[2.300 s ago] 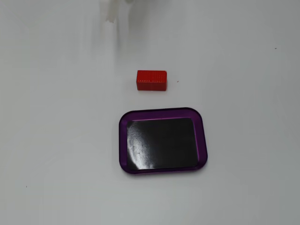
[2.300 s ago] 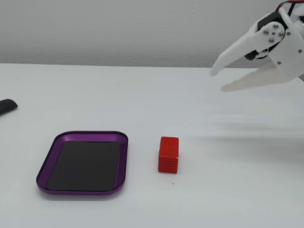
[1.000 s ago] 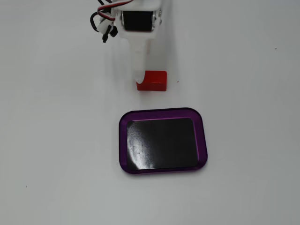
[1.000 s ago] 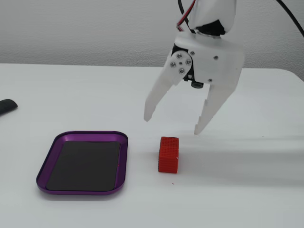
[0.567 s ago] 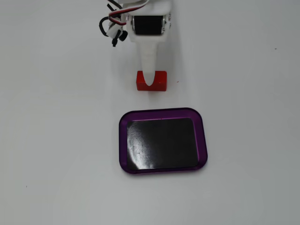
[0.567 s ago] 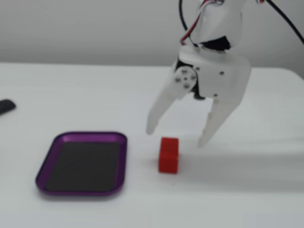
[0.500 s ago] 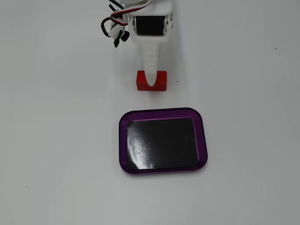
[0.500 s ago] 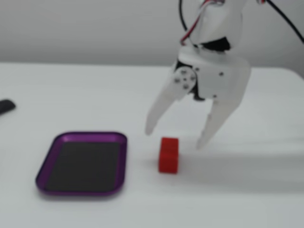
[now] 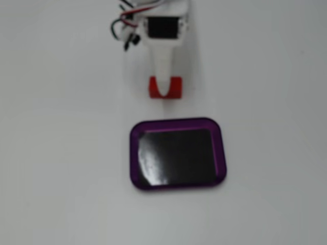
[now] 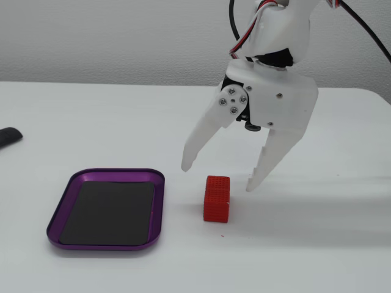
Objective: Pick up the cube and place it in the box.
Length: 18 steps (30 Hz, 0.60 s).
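The small red ridged cube (image 10: 217,198) lies on the white table just right of the box (image 10: 67,206), a shallow purple-rimmed tray with a glossy black bottom. My white gripper (image 10: 217,176) hangs open just above the cube, one fingertip to its left and one to its right, neither touching it. In the blurred fixed view from above, the gripper (image 9: 164,91) covers the middle of the cube (image 9: 176,87), and the box (image 9: 134,153) lies below it in the picture.
A dark object (image 10: 8,136) lies at the table's left edge in the side fixed view. Red and black cables (image 9: 125,23) trail from the arm at the top of the fixed view from above.
The open gripper has come in from the right and sunk toward the cube, and its fingertips now straddle it. Cube and box have not moved.
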### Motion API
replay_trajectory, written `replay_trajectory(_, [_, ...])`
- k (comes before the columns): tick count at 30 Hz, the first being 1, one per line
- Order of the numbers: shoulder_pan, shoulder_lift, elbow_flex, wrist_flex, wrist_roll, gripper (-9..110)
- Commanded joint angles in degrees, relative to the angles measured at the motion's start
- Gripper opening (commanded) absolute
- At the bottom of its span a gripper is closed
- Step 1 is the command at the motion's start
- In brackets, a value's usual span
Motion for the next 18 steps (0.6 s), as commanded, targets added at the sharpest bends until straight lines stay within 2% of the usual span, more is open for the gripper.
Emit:
replay_trajectory(1, [-0.53, 1.05, -1.23, 2.64, -0.44, 27])
replay_trajectory(6, [0.53, 1.05, -9.32, 14.94, -6.77, 27])
replay_trajectory(8, [4.48, 1.05, -11.51, 17.84, -9.4, 27])
replay_trajectory(12, [12.39, 0.97, -5.63, 15.38, -13.18, 27])
replay_trajectory(18, [13.71, 1.14, 3.6, 9.58, -13.27, 27])
